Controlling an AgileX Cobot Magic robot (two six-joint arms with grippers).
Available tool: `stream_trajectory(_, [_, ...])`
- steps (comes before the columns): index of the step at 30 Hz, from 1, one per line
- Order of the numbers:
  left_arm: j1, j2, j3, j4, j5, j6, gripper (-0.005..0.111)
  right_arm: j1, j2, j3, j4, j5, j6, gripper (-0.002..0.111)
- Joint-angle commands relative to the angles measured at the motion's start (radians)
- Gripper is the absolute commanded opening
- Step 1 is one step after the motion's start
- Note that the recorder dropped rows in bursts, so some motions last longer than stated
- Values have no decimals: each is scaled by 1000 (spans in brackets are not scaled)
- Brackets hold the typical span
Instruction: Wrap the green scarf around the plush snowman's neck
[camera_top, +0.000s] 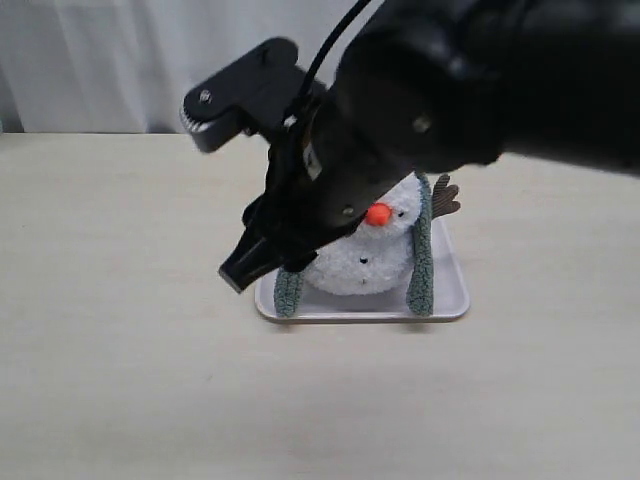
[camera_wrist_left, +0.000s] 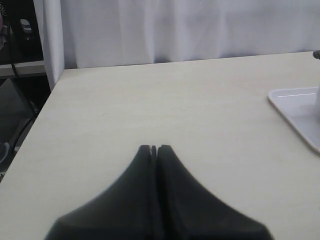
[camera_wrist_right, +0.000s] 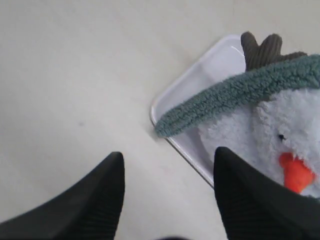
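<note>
The right hand (camera_top: 240, 270) hangs nearest, jaws wide and empty. At its three o'clock the plush snowman (camera_top: 360, 262) sits on a white tray (camera_top: 450, 300), the green scarf (camera_top: 421, 260) draped over it, both ends dangling. It looks like soft, light fleece, best pinched near an end. The left hand (camera_wrist_left: 155, 148) is closed.

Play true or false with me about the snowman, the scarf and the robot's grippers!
1. The plush snowman sits on a white tray. True.
2. The green scarf lies folded beside the tray. False: it is draped over the snowman, one end hanging down each side.
3. The right gripper is open and empty. True.
4. The left gripper squeezes the scarf. False: it is shut over the table, holding nothing.
</note>
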Motion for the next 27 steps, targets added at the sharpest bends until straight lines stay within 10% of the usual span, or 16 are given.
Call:
stream_trajectory(1, [-7,-4,3,-3,-15,1,0,90,84,-5,-362,109,265,51])
stream_trajectory(7, [-7,-4,3,-3,-16,1,0,108,130,-5,-495,180,684,51])
stream_trajectory(13, [-7,-4,3,-3,-16,1,0,79,188,-5,-347,-99,696,51])
stream_trajectory(27, [-7,-4,3,-3,-16,1,0,56,262,-104,-501,-2,732,51])
